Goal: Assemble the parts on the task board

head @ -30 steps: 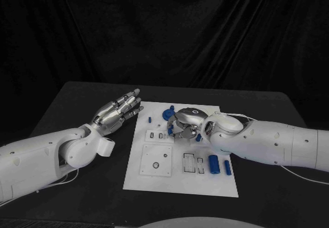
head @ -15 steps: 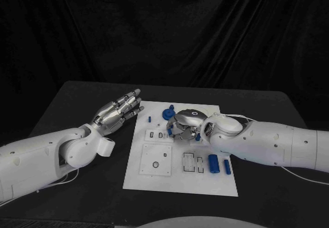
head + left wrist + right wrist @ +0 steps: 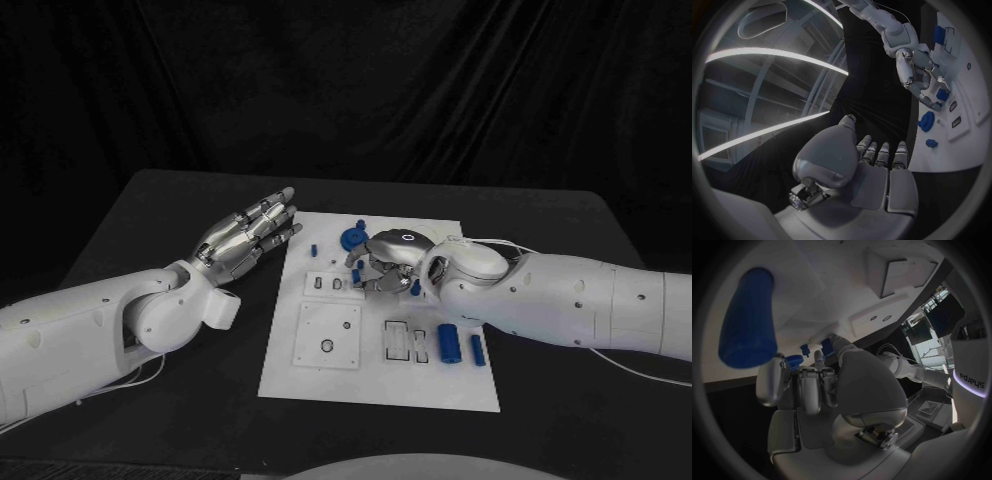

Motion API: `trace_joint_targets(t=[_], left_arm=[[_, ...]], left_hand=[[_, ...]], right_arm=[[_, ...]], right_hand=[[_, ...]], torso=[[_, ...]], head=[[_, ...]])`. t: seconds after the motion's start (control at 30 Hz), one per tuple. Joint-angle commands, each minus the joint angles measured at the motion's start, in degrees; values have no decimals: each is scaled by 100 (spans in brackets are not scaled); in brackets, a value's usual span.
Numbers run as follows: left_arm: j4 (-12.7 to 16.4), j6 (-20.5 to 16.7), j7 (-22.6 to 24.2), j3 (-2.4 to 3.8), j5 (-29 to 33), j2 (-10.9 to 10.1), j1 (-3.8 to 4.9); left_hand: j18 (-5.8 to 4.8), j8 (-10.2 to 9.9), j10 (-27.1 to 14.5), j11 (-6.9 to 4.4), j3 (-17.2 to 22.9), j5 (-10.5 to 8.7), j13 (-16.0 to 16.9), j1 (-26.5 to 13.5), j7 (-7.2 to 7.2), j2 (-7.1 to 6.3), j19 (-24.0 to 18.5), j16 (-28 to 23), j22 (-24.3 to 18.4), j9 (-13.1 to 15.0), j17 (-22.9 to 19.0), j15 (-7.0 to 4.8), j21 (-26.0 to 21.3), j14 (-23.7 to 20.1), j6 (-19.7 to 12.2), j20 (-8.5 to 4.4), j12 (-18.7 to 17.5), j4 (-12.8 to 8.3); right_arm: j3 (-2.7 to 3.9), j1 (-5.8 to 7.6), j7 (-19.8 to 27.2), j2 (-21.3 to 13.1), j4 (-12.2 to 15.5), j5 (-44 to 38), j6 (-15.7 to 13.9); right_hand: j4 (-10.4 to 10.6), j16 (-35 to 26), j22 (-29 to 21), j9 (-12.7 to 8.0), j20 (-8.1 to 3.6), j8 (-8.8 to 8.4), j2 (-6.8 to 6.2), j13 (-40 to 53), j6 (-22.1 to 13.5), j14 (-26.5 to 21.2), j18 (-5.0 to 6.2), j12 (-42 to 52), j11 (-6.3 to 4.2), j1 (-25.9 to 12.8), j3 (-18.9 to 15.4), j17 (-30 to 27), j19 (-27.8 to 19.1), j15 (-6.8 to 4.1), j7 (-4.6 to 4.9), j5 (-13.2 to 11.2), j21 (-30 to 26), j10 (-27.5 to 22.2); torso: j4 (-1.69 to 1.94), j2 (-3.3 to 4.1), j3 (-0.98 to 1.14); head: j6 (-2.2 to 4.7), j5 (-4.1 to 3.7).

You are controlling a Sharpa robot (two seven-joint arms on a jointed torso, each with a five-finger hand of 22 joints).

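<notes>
Black drapery hangs behind a black table [image 3: 173,210], with the white task board [image 3: 378,385] at its centre. Over the board's upper middle, the right hand [image 3: 384,262] points its fingers down and curls them among the blue parts — whether it pinches one, I cannot tell. A round blue part [image 3: 352,240] lies at its 11 o'clock, and two blue cylinders [image 3: 450,346] lie at its 5 o'clock. At the board's 9 o'clock edge the left hand [image 3: 248,234] hovers flat, fingers straight and apart, holding nothing. No writing on the board can be read; the right wrist view shows "ad.ePYS"-like lettering — not clearly legible — on a white panel [image 3: 971,376].
</notes>
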Motion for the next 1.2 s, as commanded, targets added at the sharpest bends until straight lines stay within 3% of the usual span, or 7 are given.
trace_joint_targets(t=[0.03, 0.3, 0.53, 0.77, 1.03, 1.13, 1.2], left_arm=[[4, 75, 54, 5, -1, 8, -9], [44, -16, 25, 6, -1, -70, -9], [138, -196, 79, 8, -6, -166, 2], [190, -567, 265, 9, -726, -203, 92], [155, -1347, 659, 11, -2460, -181, 372], [123, -1620, 603, 11, -3125, -138, 516], [95, -1758, 451, 11, -3699, -92, 626]], left_hand=[[101, 34, -9, 32, 30, 31, -6, 42, 0, -3, 0, -21, 7, 5, -5, 54, -11, -2, -9, 37, -20, -2], [102, 41, -9, 27, 31, 28, -6, 76, -3, -46, 5, -21, 10, 9, -5, 48, -7, -2, 11, 37, -20, -45], [104, 61, -9, 56, 33, 31, -6, 158, 24, -110, 21, -21, 20, 16, -5, 50, 6, -2, 57, 57, -20, -156], [110, 112, 41, 220, 78, -105, 18, 286, 167, -191, 116, 37, 65, 32, 23, 171, 78, 37, 203, 189, 4, -399], [123, 274, 1285, 561, -135, -878, 435, 471, 437, -401, 771, 829, 281, 87, 225, 418, 535, 824, 787, 418, 379, -44], [109, 285, 2786, 781, -315, -1537, 1104, 359, 491, -466, 1449, 1867, 436, 96, 431, 572, 926, 2089, 930, 493, 857, 149], [54, 231, 3362, 1185, -769, -2556, 1401, -405, 371, -574, 2473, 2346, 671, 82, 532, 693, 1492, 2762, 843, 515, 1106, 151]], right_arm=[[-16, -30, -152, -28, 18, -67, 63], [-15, 23, -17, -289, 281, -69, -376], [-14, 381, 50, -819, 934, 11, -706], [-14, 827, 172, -1332, 1372, 469, -1094], [-14, 1301, 369, -1650, 1382, 1615, -1522], [-14, 1388, 403, -1697, 1333, 1922, -1527], [-15, 1424, 390, -1727, 1304, 2056, -1441]], right_hand=[[25, -23, 817, -92, -13, -80, -22, 1509, -118, 592, 77, 20, 23, -79, -76, 1477, -30, 41, -12, -161, -41, 601], [427, -47, 821, -323, -28, -165, -291, 1509, -252, 586, 80, 20, 9, -127, -322, 1455, -18, 27, -25, -712, -94, 601], [1035, -62, 834, -477, -44, -142, -736, 1509, -213, 583, 81, 20, -2, -189, -778, 1441, -10, 14, -30, -1048, -131, 601], [1036, -60, 846, -524, -29, -56, -542, 1509, -52, 583, 78, 20, 38, -456, -985, 1442, -7, 43, 23, -1043, -148, 601], [1020, -44, 1057, -498, 6, 225, -226, 1509, 475, 589, -21, 20, 85, -808, -823, 1453, 221, 82, 78, -1039, 324, 601], [1008, -33, 1076, -475, 16, 303, -108, 1509, 624, 591, -23, 20, 94, -901, -776, 1462, 230, 90, 84, -1022, 344, 601], [1002, -36, 1081, -470, 21, 321, -65, 1509, 655, 590, -23, 20, 100, -890, -751, 1460, 231, 95, 89, -1015, 347, 601]], torso=[[3, 2, 0], [1, 2, 2], [-3, -4, 7], [12, -5, 12], [0, 3, 5], [-11, 2, 6], [-15, 0, 15]], head=[[-3, -2], [17, 10], [-14, 40], [-34, 15], [-27, 22], [-42, 25], [-46, 18]])
